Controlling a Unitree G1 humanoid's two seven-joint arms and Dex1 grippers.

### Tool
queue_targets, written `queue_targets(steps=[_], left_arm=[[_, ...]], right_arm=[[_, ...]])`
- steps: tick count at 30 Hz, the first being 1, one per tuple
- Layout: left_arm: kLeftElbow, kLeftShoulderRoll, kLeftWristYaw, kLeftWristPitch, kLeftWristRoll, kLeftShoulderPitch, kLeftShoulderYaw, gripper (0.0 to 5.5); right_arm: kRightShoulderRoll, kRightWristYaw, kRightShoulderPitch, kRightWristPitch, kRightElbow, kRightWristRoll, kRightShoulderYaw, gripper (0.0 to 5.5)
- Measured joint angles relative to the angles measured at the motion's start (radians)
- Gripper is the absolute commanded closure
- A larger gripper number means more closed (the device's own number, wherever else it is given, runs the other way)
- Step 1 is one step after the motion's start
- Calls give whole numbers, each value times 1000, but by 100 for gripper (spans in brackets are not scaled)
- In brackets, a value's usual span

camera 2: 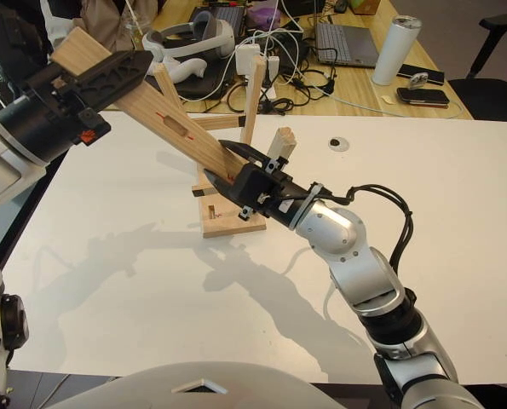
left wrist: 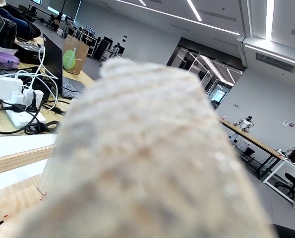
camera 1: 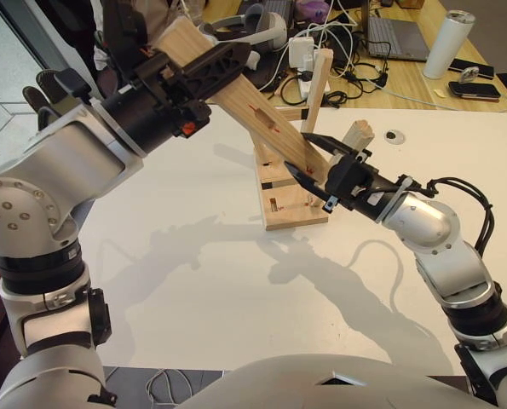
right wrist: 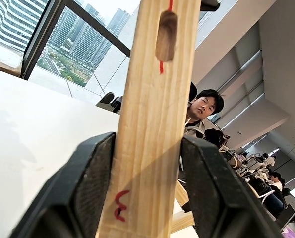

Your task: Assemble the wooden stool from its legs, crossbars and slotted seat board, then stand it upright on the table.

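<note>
Holding the leg at both ends here: clamped near its top in the left gripper, pinched low down by the right gripper, pads pressed on both edges. Tilted steeply, foot hidden behind the right gripper, well above the board lying flat on the table. Looks like seating this leg into the board. Best done with both grips firm: swing the top toward vertical, line the foot with the slot below the right gripper, press straight down. Mind the upright just beyond, easy to knock.
</note>
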Motion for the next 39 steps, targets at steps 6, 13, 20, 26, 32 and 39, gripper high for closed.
queue_targets(steps=[6,13,20,26,32,39], left_arm=[[20,-3,-18,-4,24,-26,-8,449],[28,-3,-22,-15,31,-31,8,446],[46,-3,-5,-16,35,-35,10,448],[67,-10,10,-15,50,-36,-7,448],[75,-9,5,-7,64,-36,-6,448],[96,9,-33,18,85,-61,22,448]], right_arm=[[12,-15,-19,-9,18,-29,4,343],[43,-25,-55,-13,45,-75,16,343],[52,4,-57,-53,56,-141,53,222],[96,56,-84,-130,25,-122,64,127],[103,52,-88,-138,38,-171,50,13],[108,25,-92,-137,63,-245,17,10]])
